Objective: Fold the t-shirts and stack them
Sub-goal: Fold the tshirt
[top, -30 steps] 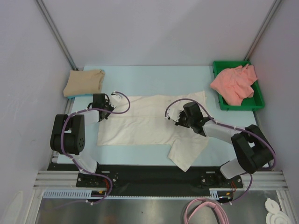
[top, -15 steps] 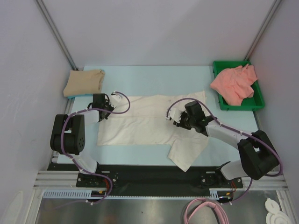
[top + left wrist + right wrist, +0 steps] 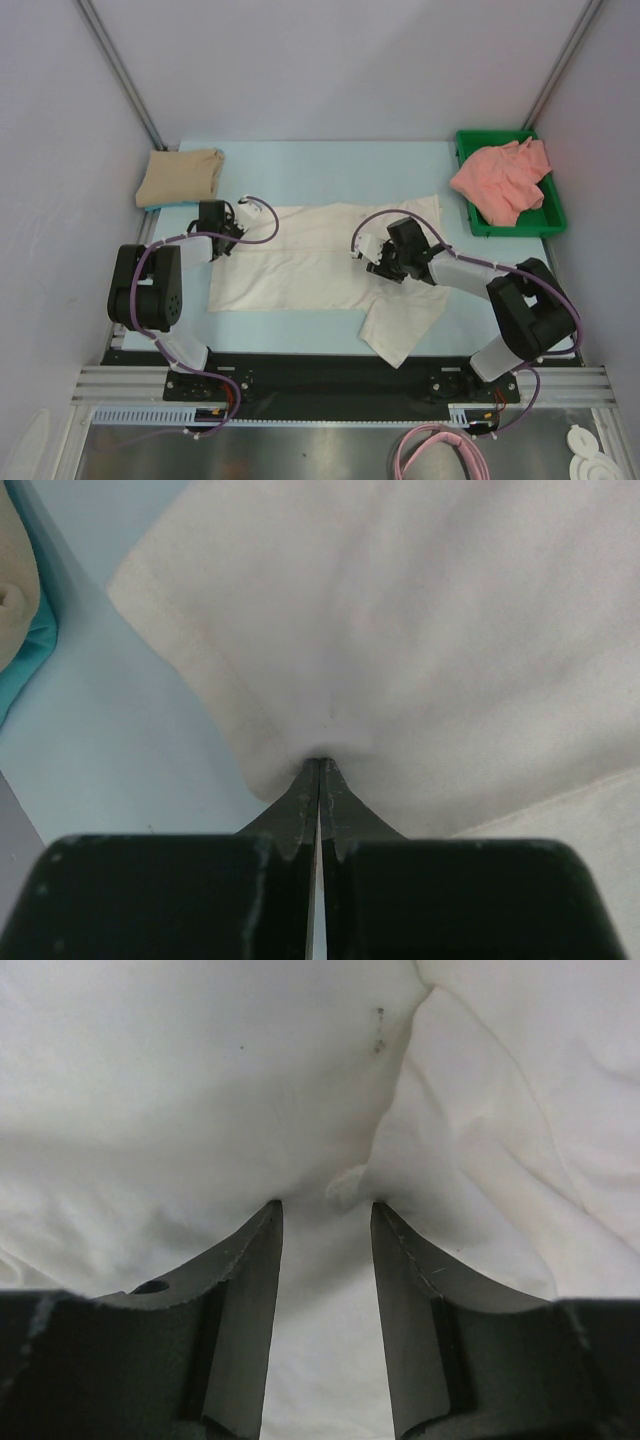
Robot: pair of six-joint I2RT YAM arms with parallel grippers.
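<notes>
Looking down on a pale blue worktop point(image 3: 330, 165) boxed in by grey walls. Seeing the cream-white t-shirt point(image 3: 300, 262) spread flat across the middle, one sleeve flopping toward the near edge. Clamping the shirt's left edge in the left gripper point(image 3: 319, 768), fingers pressed tight together on a fold of cloth. Bearing down on the shirt's right half with the right gripper point(image 3: 325, 1208), jaws parted, tips digging into the fabric on either side of a small pucker, now closing. Risking a miss here: possibly nipping too thin a pinch and letting the cloth slide out on the lift, or dragging the shirt askew against the left hold. Noting the tan-beige t-shirt point(image 3: 180, 177) folded at the far left corner and the salmon-pink t-shirt point(image 3: 500, 180) heaped in the green tray point(image 3: 515, 229) at far right.
</notes>
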